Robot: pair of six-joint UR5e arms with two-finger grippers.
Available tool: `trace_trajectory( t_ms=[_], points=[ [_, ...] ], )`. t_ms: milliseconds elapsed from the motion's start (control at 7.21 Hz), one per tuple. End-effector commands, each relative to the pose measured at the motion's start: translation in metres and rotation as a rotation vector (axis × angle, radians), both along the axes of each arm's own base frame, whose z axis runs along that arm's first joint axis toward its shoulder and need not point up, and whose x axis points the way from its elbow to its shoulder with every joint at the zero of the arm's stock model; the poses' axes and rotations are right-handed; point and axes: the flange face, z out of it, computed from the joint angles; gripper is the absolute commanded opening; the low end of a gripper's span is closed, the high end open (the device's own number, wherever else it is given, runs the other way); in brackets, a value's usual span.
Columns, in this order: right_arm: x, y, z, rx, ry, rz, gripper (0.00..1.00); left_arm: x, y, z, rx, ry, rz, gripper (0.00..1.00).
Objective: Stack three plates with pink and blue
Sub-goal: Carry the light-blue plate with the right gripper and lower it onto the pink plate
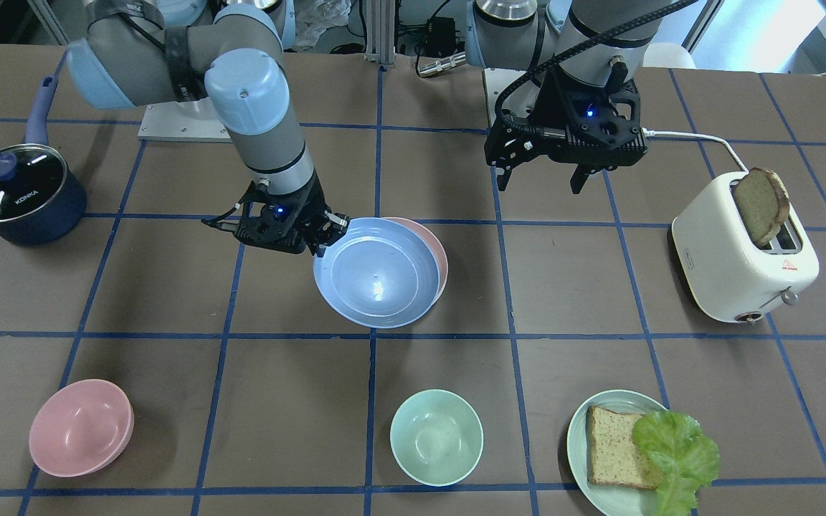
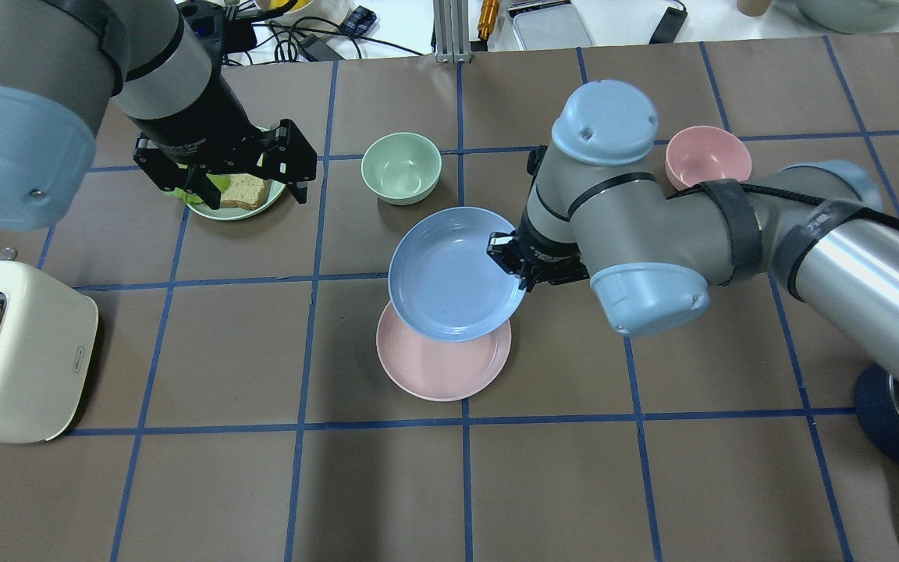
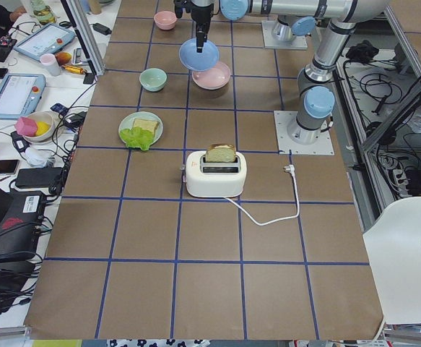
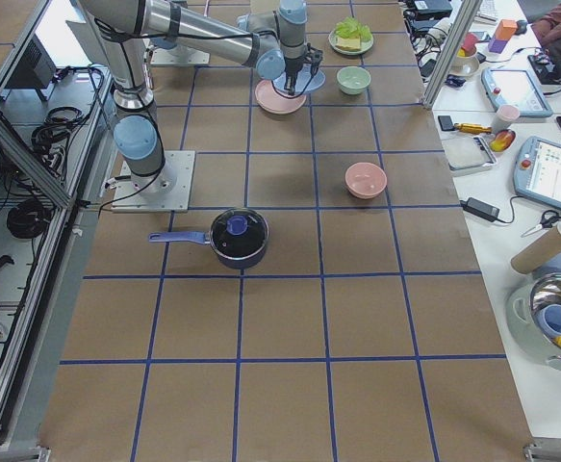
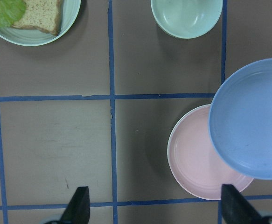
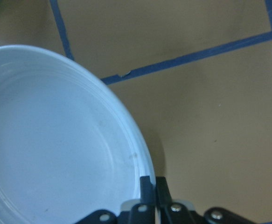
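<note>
We see the right gripper (image 1: 323, 233) pinched shut on the rim of the blue plate (image 1: 377, 272), its two fingers (image 6: 146, 189) closed tight with the rim between them, on the side of the plate that faces the counter's right end. The blue plate hangs over the middle of the counter (image 1: 169, 287), a little tilted, and from above it overlaps the pink plate (image 2: 442, 367). The pink plate lies flat at the counter's centre and shows from under the blue one on the side toward the robot-side edge. From the left end the blue plate looks lifted off the pink one, though we cannot tell for sure whether they touch anywhere.

The left gripper (image 1: 540, 183) hangs high over the counter, on the half toward the left end and nearer the robot-side edge, its jaws spread wide and holding nothing.

Along the operators' edge we find a pink bowl (image 1: 79, 428) toward the right end, a mint bowl (image 1: 436, 437) about midway, and a green plate (image 1: 576, 437) toward the left end, with bread (image 1: 617, 448) and lettuce (image 1: 675, 444) on it. A cream toaster (image 1: 743, 265) stands near the left end with toast (image 1: 761, 204) sticking out of one slot. A dark blue saucepan (image 1: 22, 193) with a glass lid sits near the right end, its handle pointing at the robot-side edge
</note>
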Motion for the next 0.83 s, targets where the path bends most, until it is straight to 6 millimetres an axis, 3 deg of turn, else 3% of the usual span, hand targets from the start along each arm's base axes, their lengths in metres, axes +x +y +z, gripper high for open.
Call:
trace_trajectory(
  t_ms=[0, 277, 416, 554, 693],
  points=[
    [0.011, 0.027, -0.030, -0.001, -0.004, 0.040, 0.00, 0.003, 0.002, 0.002, 0.001, -0.019, 0.004, 1.00],
    [0.008, 0.038, -0.049, -0.011, -0.011, 0.028, 0.00, 0.003, 0.002, 0.002, 0.000, -0.019, 0.004, 1.00],
    [0.007, 0.038, -0.049, -0.010, -0.011, 0.023, 0.18, 0.003, 0.002, 0.002, 0.000, -0.018, 0.005, 1.00],
    [0.005, 0.044, -0.063, 0.022, -0.001, -0.004, 0.93, 0.003, 0.002, 0.002, 0.000, -0.017, 0.008, 1.00],
    [0.005, 0.045, -0.066, -0.010, -0.013, -0.010, 1.00, 0.003, 0.002, 0.003, -0.002, -0.019, 0.008, 1.00]
  ],
)
